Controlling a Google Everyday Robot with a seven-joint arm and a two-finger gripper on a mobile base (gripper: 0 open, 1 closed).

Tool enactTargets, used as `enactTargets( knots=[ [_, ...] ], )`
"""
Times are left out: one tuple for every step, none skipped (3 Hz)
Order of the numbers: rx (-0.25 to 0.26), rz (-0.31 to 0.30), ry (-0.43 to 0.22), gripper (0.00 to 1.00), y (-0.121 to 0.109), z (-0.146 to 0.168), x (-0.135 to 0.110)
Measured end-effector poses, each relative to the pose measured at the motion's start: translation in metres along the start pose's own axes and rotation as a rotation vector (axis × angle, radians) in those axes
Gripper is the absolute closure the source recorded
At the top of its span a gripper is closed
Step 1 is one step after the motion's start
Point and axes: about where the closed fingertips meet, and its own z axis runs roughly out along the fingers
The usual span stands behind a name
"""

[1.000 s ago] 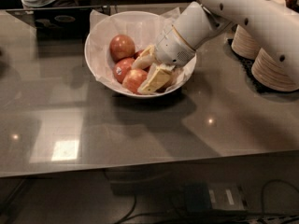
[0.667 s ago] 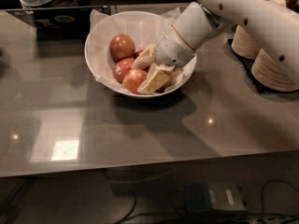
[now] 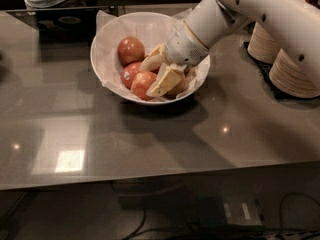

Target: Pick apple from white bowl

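Gripper (image 3: 148,80) reaches inside white bowl (image 3: 100,69), fingers closed, apparently gripping an apple; deep red apple (image 3: 131,73) sits just beside fingertips, at nine o'clock.

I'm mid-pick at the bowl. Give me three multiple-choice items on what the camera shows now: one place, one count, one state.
1. Where is the gripper?
A) down inside the white bowl
B) over the stacked bowls
C) at the table's left end

2. How many apples show plainly?
A) one
B) three
C) six

3. How does the white bowl stand?
A) tipped on its side
B) upside down
C) upright on the table

Answers:
1 A: the gripper sits among the apples, inside the rim.
2 B: three reddish apples show left of the gripper; any behind it are hidden.
3 C: its opening faces up and its base rests on the table.
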Motion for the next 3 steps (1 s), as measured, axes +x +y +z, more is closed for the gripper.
enactTargets(
  knots=[
    [0.055,-0.057,-0.022,1.0,-0.019,-0.034,-0.023],
    [0.102,-0.079,-0.036,1.0,-0.031,-0.057,-0.032],
    [0.155,-0.068,-0.011,1.0,-0.036,-0.08,-0.027]
  ],
)
